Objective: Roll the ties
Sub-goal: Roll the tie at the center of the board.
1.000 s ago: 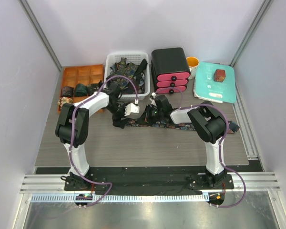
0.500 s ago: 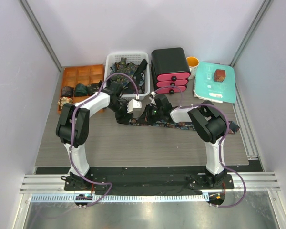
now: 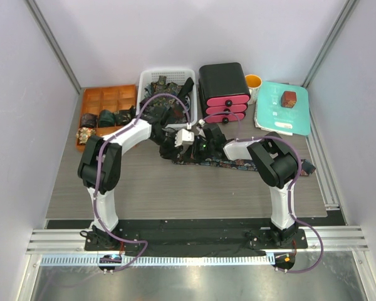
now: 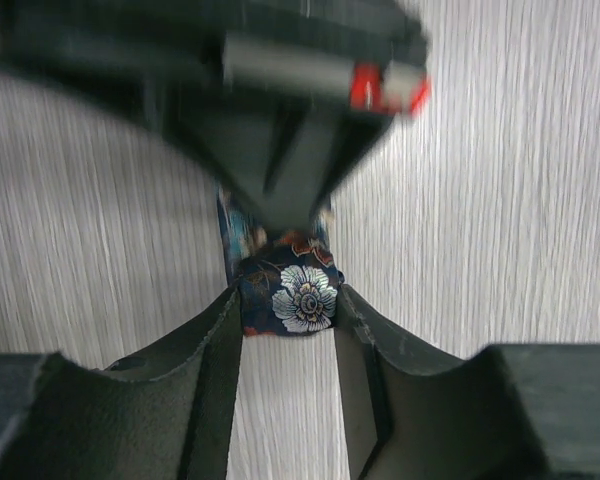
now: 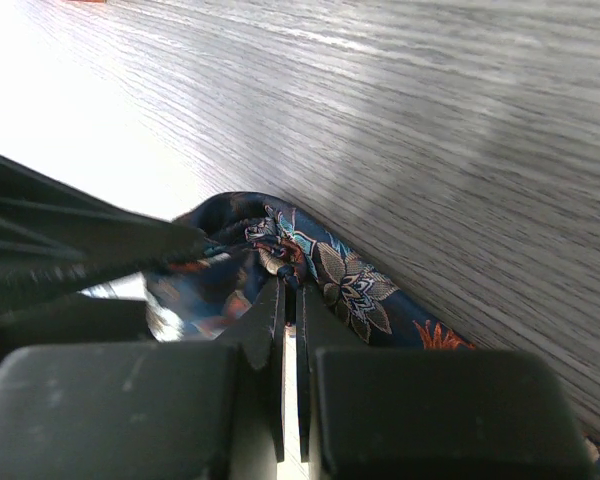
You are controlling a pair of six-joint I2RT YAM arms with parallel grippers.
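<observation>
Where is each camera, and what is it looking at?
Top camera: high behind the robot, looking down at the table; left arm and right arm show whole.
Left wrist: looks down past the left pincer, its fingers either side of the tie.
Right wrist: looks low across the table along the right pincer, shut on the tie.
Shared: both wrist views show that flowered tie.
</observation>
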